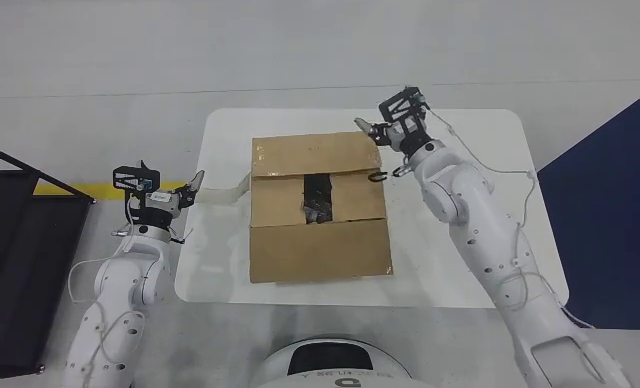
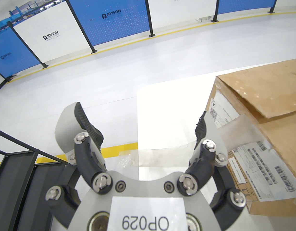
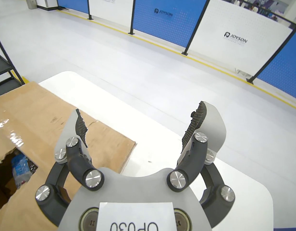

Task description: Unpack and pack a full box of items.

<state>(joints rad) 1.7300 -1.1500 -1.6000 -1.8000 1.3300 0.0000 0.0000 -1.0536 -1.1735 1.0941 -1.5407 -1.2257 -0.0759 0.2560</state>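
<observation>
Cardboard box (image 1: 318, 208) sits mid-surface (image 1: 460, 188), roughly square to the robot. The top flaps are mostly folded down, with a narrow gap (image 1: 318, 196) left between them at the centre. The right wrist view shows the same gap (image 3: 15, 169) with a blue-and-white packet (image 3: 19, 169) inside; the rest of the contents are too dark to make out.

Left claw (image 1: 190, 185) is at the left edge of the surface, level with the far half of the box and clear of it. Jaws are apart with nothing between them (image 2: 140, 118). Its ribbed pads (image 2: 90, 126) are bare. One finger is over the floor, the other over the surface.

A strip of clear tape (image 2: 241, 126) hangs off the box's left side toward that claw. I can't tell whether it touches the finger. White printed labels (image 2: 258, 169) are stuck on that same side wall.

Right claw (image 1: 372, 148) is at the box's far right corner, jaws apart and empty (image 3: 139, 111). In its wrist view one finger lines up over the far flap (image 3: 42, 111), the other mostly over the floor beyond the surface. I can't tell whether it contacts the cardboard.

A black rack (image 1: 30, 238) stands on the floor left of the surface.
</observation>
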